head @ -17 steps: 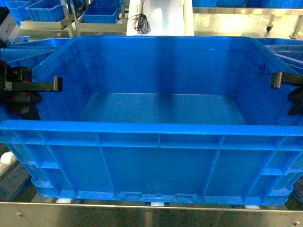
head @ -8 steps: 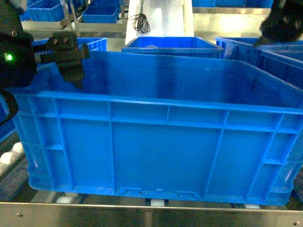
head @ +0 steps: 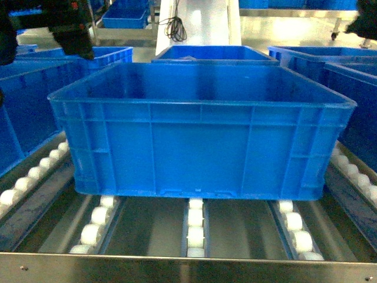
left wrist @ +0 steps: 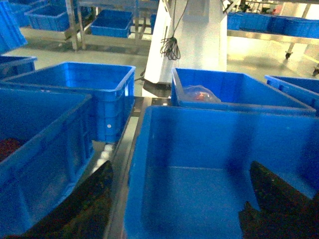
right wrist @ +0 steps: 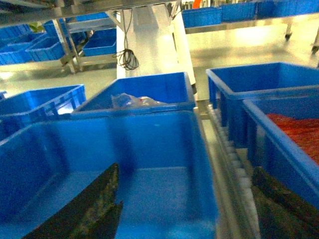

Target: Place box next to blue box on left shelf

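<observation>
Box (head: 200,132) sits mid-frame on middle shelf (head: 194,227) rollers, blue crate (head: 23,112) beside it at left. Both pincers spread, clear of rim: left pincer (left wrist: 174,199), right pincer (right wrist: 184,209). Placement looks complete; next, retract arms upward.

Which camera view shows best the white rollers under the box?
The head view: the white rollers run in rows from the metal front lip under the box. The right wrist view shows only a blurred row beside the box; in the left wrist view I cannot make out any.
</observation>
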Controlling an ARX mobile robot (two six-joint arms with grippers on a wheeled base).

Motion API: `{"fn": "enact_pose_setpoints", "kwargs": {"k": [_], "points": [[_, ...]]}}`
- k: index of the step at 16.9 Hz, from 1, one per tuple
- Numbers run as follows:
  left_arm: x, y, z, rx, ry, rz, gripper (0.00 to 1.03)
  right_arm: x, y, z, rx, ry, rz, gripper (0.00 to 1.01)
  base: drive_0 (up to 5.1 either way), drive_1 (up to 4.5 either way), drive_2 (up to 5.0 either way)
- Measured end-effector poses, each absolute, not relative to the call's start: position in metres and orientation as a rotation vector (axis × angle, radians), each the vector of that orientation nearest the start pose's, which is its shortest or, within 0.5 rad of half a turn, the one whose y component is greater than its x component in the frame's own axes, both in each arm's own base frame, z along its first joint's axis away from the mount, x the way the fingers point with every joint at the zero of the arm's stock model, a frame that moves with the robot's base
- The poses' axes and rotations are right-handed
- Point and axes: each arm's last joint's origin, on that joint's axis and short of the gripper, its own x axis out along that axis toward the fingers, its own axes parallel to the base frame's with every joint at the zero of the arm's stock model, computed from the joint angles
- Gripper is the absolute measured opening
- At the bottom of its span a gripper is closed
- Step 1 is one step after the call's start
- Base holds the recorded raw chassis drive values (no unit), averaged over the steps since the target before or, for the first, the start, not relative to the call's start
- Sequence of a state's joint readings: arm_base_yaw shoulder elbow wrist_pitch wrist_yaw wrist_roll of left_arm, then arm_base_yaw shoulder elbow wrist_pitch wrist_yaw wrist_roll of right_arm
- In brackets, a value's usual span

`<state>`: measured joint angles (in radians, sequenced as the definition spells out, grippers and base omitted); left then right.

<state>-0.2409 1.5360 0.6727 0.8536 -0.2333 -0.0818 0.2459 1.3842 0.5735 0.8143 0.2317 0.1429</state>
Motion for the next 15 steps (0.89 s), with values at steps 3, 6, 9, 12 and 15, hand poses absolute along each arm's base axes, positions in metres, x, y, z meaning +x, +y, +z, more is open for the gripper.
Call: {"fn": "enact_pose_setpoints", "kwargs": {"k": [3, 6, 9, 12, 15], "points": [[0.238, -0.031, 0.193, -0.017, 0.008, 0.003, 0.26, 0.219, 0.030, 0.198, 0.019, 0.007, 0.003, 0.21, 0.0, 0.00, 0.0], [0.207, -0.018, 0.183, -0.016, 0.009, 0.006, 0.02, 0.192, 0.017, 0.186, 0.006, 0.012, -0.005, 0.01, 0.0, 0.00, 0.0], [0.187, -0.013, 0.178, -0.015, 0.015, 0.002, 0.02, 0.174, 0.012, 0.180, 0.006, 0.010, 0.000, 0.01, 0.0, 0.00, 0.0], [0.170, 0.000, 0.174, -0.016, 0.015, 0.009, 0.02, 0.160, -0.001, 0.176, 0.007, 0.011, -0.018, 0.01, 0.0, 0.00, 0.0], [0.157, 0.000, 0.161, -0.015, 0.027, -0.002, 0.02, 0.149, 0.000, 0.170, 0.006, -0.026, 0.000, 0.01, 0.0, 0.00, 0.0]]}}
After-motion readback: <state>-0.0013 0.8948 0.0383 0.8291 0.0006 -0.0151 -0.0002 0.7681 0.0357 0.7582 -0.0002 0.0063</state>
